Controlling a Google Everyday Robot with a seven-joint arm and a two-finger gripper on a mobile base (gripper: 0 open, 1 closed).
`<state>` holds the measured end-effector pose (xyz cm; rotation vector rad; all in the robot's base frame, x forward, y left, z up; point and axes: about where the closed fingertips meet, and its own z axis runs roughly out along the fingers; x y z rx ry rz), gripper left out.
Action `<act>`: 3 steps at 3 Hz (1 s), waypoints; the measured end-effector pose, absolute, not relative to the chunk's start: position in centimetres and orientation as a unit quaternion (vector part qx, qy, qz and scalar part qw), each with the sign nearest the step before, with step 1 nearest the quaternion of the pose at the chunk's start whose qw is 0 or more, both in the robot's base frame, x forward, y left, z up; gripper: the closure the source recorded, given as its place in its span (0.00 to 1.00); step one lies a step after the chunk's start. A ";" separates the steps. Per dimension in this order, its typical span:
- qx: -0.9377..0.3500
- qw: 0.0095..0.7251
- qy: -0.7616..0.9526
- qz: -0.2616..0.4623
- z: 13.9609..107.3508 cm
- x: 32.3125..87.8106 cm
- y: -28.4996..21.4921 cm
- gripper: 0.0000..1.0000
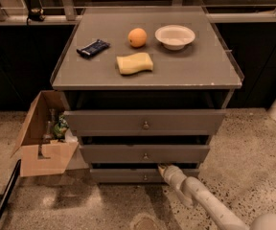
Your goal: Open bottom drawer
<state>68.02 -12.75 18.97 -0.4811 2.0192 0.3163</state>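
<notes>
the slim, flat-fronted grey bottom drawer (119, 175) sits lowest in the grey cabinet (214, 121), just above the speckled floor (253, 147). the white arm's gripper (162, 168) is at the drawer's top edge, just right of its small round brass knob (145, 178); whether it clasps anything cannot be told.

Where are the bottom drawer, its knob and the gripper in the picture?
bottom drawer (119, 175), camera view, left part of its grey front.
knob (145, 177), camera view, middle of the brass knob.
gripper (161, 167), camera view, its tip, at the drawer's top edge right of the knob.
</notes>
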 end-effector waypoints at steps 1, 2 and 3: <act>-0.203 0.484 0.842 0.127 18.3 67.0 -14.0 1.00; -0.203 0.484 0.842 0.127 18.7 67.1 -13.9 1.00; -0.203 0.484 0.842 0.127 18.8 67.1 -13.8 1.00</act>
